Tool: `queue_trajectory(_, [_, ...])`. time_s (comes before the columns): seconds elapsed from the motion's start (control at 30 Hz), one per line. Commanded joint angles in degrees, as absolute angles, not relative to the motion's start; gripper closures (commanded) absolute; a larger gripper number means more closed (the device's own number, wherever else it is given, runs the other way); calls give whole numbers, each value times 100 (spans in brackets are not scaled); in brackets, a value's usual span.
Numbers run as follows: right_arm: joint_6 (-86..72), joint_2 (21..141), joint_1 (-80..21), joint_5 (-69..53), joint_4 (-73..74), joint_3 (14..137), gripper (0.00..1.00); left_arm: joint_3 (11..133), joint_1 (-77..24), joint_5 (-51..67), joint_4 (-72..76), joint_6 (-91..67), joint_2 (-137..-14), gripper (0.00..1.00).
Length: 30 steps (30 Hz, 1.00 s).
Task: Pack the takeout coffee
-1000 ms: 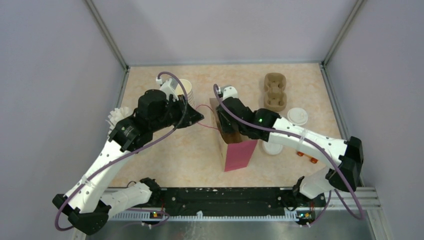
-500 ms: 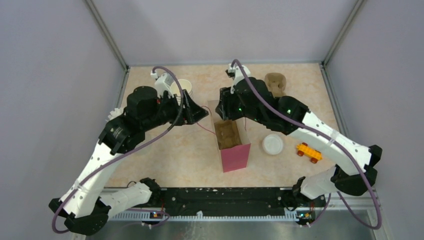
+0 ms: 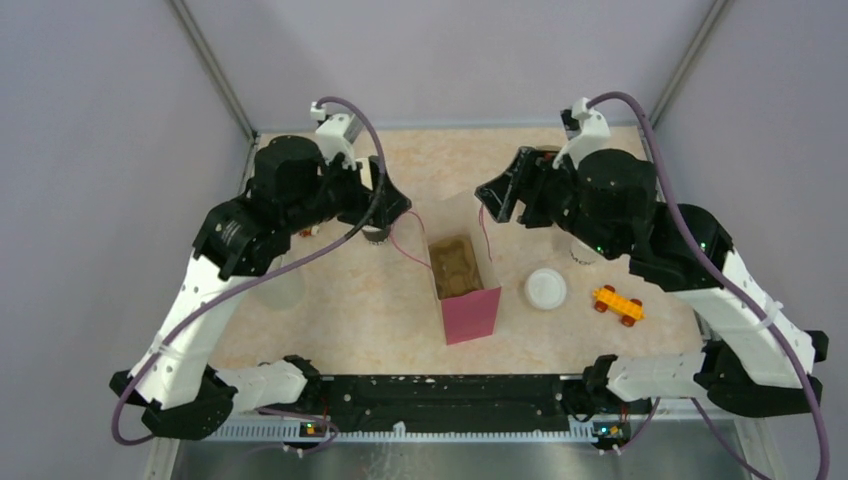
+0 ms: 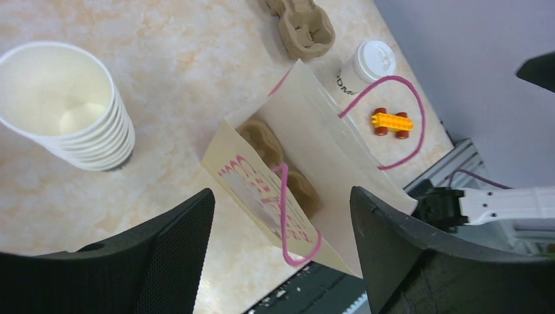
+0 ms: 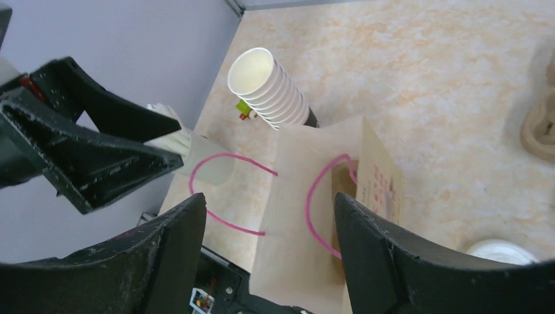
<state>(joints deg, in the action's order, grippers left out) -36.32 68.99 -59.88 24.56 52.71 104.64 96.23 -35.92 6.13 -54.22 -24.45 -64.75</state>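
The takeout coffee [image 4: 370, 61], a small white lidded cup with black lettering, stands right of the bag; in the top view my right arm covers most of it. The paper bag [image 3: 468, 303] stands upright at centre with its mouth open, pink handles hanging loose and a brown carrier [image 3: 454, 265] inside. My left gripper [image 3: 395, 205] hovers open above and left of the bag's mouth, holding nothing. My right gripper [image 3: 490, 195] hovers open above and behind the bag's right side, also holding nothing.
A stack of lidless cups [image 4: 65, 108] stands left of the bag. A second brown carrier [image 4: 301, 23] lies at the back. A loose white lid [image 3: 545, 288] and an orange toy car [image 3: 618, 305] lie right of the bag. A pale container [image 3: 280, 285] sits far left.
Both arms lifted up and back from the bag, the right one coming out of its mouth. Both grippers opened, and the handles now hang free.
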Motion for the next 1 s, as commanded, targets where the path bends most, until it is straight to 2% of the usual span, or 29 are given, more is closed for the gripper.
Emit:
queue_trajectory(0.0, [-3774,6373,-6013,2771,5251,9847,30,9940,-3576,810,-4972,-1313,-6992,20])
queue_trajectory(0.13, [-3956,5741,-6012,2740,4895,9001,30,10231,-3573,1389,-4865,-725,-7674,19])
queue_trajectory(0.3, [-4041,5239,-6013,2878,5019,8620,30,10388,-3570,1864,-4693,-305,-8447,20])
queue_trajectory(0.53, [-3815,4837,-6013,3204,5305,8609,30,9772,-3573,1598,-4009,448,-8846,21])
queue_trajectory(0.77, [-3440,4712,-6013,3555,5280,8688,30,10182,-3570,1434,-4134,885,-9593,26])
queue_trajectory(0.9, [-3767,4806,-6012,3803,5604,8831,30,10176,-3570,1324,-4258,1037,-9805,37])
queue_trajectory(0.97, [-3928,4937,-6012,3898,5826,9021,30,10175,-3571,1236,-4326,1023,-9797,54])
